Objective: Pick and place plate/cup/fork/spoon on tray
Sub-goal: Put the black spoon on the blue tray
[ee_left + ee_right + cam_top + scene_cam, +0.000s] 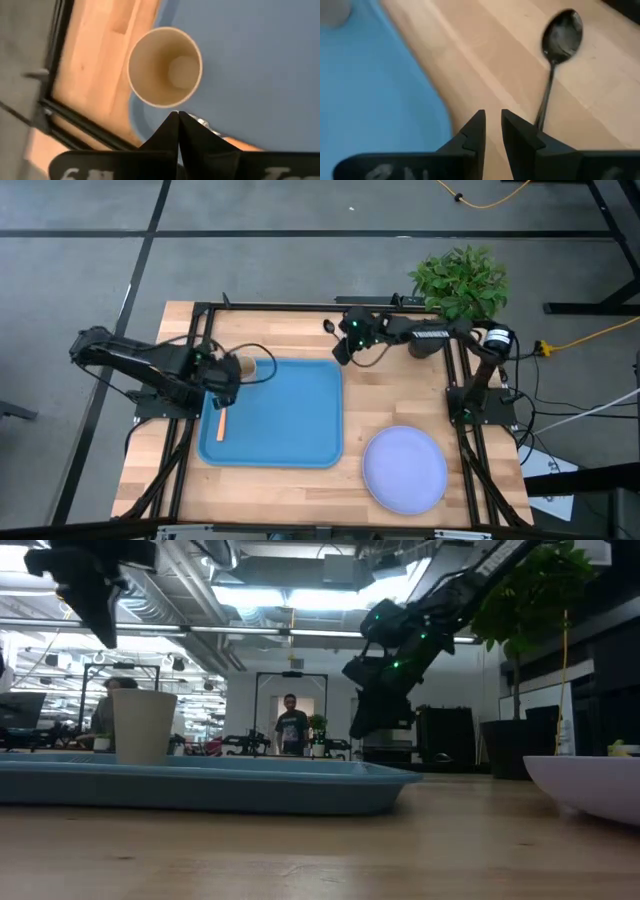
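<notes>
Risk check: cup and fork sit on the tray; spoon and plate remain on the table.

Your left gripper (178,119), fingers pressed together and empty, hovers above the small tan paper cup (244,366) standing by the orange-handled fork (220,426) on the bright blue plastic tray (290,415); descending could topple it. Your right gripper (492,122), fingers slightly spread, hangs beside the slim dark spoon (555,60); misalignment may push it away. The pale lavender-blue round plate (404,468) waits.

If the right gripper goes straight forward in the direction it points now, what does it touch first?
Most likely the bare wooden table. The right gripper points at the wood between the blue tray and the spoon, and the spoon lies just beside that line. Depth is hard to judge, so the fingers might brush its handle.
</notes>
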Available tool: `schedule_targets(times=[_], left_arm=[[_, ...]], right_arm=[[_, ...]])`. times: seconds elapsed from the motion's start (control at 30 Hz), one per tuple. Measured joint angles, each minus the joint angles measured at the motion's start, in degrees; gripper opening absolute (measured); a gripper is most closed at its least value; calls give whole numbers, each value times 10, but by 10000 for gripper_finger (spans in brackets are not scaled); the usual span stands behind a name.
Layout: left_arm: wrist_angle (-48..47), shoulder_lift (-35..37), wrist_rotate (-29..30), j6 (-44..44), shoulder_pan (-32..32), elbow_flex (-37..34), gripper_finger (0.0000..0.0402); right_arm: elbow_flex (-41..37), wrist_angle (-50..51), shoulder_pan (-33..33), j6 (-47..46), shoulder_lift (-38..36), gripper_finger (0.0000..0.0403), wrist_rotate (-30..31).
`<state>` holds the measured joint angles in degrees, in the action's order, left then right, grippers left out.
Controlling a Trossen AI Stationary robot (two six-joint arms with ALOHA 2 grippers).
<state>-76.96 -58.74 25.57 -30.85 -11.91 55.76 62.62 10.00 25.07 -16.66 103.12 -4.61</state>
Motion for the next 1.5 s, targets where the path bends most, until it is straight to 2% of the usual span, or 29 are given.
schedule_targets(times=[0.07,0.13,0.27,0.43,0.57,0.7,0.93,1.13,1.5], left_arm=[[15,30,1,-32,-3,-9,5],[29,59,4,-48,-7,-21,8],[75,106,25,-45,-17,-46,8],[120,132,33,-41,-22,-77,1],[144,135,34,-42,-22,-102,8],[157,134,34,-56,-22,-132,15],[193,134,34,-65,-22,-177,13],[204,134,34,-65,-22,-182,1],[205,134,33,-61,-22,-182,14]], right_arm=[[18,10,12,-10,10,67,-5],[40,20,17,-11,17,67,16],[103,61,22,18,42,67,28],[210,193,25,58,105,67,56],[265,242,35,65,151,67,55],[274,260,44,80,173,67,26],[270,286,56,80,197,67,26],[270,292,54,79,202,67,23],[272,290,50,67,195,67,25]])
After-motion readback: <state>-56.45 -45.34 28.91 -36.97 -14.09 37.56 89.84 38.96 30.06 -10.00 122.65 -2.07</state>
